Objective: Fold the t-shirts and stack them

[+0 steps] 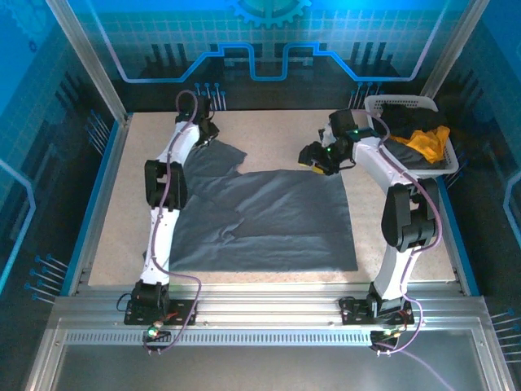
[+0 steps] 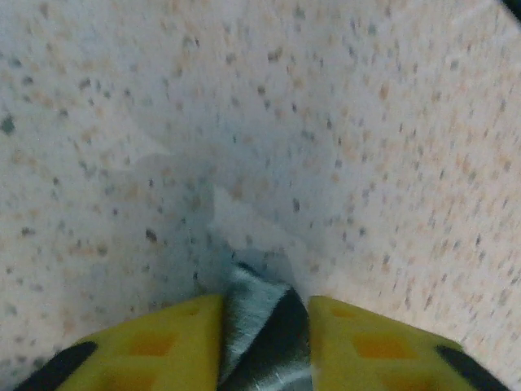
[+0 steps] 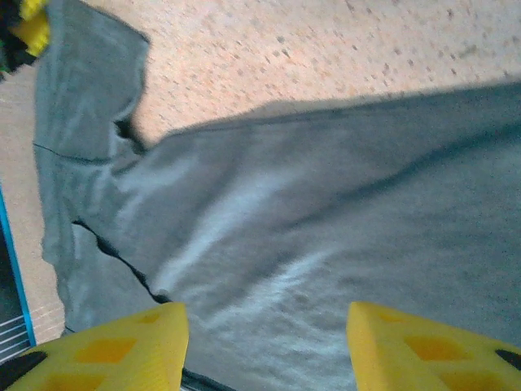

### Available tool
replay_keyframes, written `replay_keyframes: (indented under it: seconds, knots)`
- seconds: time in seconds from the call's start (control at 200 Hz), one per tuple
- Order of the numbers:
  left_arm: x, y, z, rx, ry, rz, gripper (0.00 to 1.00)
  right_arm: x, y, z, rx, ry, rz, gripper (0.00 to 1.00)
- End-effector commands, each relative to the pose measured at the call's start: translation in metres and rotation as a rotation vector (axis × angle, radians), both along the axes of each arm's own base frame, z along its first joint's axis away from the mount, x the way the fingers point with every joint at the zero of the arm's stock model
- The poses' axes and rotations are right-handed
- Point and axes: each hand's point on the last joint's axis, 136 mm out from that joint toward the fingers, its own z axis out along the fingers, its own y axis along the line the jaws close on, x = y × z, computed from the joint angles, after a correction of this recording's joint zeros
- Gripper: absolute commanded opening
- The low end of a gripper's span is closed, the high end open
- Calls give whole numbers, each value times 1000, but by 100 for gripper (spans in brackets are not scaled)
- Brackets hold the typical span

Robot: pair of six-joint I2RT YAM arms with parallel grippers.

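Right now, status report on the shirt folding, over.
Left gripper closing on grey t-shirt. Right gripper open above it. Shirt spread out, unfolded. Basket off right, clear.

Speckled table (image 1: 277, 134), slate grey t-shirt (image 1: 269, 220) spread across it, white basket (image 1: 399, 103) at far right corner

Blue light tints the enclosure walls (image 1: 49, 163) overhead, while the speckled beige table (image 1: 277, 138) is evenly lit and sharp. The left wrist view is hazy, its yellow-fingered left tool (image 2: 264, 303) out of focus. The right wrist view blurs the slate grey cloth t-shirt (image 3: 326, 236), shadowed at its far edge.
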Motion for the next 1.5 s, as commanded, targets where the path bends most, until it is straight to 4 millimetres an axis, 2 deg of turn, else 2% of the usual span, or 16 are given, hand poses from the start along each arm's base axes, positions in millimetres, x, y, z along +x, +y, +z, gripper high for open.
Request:
replay_keyframes:
  seconds: [0.0,0.075,0.17,0.24,0.31,0.48,0.57,0.645,0.83,1.005,1.085,1.1,1.135,1.396,1.441,1.496]
  knots:
    - [-57,-8,-50,-28,275,13,24,5,3,10,29,-6,13,55]
    - [-65,-4,-51,-7,309,11,17,7,-1,6,15,2,2,55]
    - [-71,6,-43,25,330,11,0,10,-19,-1,-58,19,-42,54]
    - [-70,13,-27,63,308,12,0,15,-32,-1,-120,3,-76,53]
    - [-62,16,0,87,242,-2,0,23,-45,-5,-180,-11,-106,51]
    - [-53,14,68,77,85,-9,0,38,-91,-44,-340,90,-241,47]
    - [-56,8,88,37,43,-19,0,42,-111,-59,-419,146,-295,47]
    - [-62,3,100,-2,18,-25,0,46,-119,-69,-460,166,-306,47]
    - [-78,-9,108,-103,-7,-17,0,56,-127,-97,-488,208,-285,47]
    - [-89,-17,109,-154,0,-25,0,66,-124,-106,-464,214,-267,45]
    - [-93,-17,109,-158,3,-28,0,65,-124,-106,-467,225,-264,42]
    - [-93,-17,109,-158,4,-29,0,63,-125,-117,-473,249,-259,42]
    - [-94,-18,111,-160,4,-32,0,61,-127,-122,-481,263,-262,42]
    - [-98,-20,120,-170,-6,-34,0,56,-130,-136,-485,302,-243,36]
    - [-100,-19,121,-169,-5,-34,0,55,-131,-138,-486,307,-244,34]
    - [-102,-19,122,-168,0,-31,0,54,-132,-139,-489,310,-249,24]
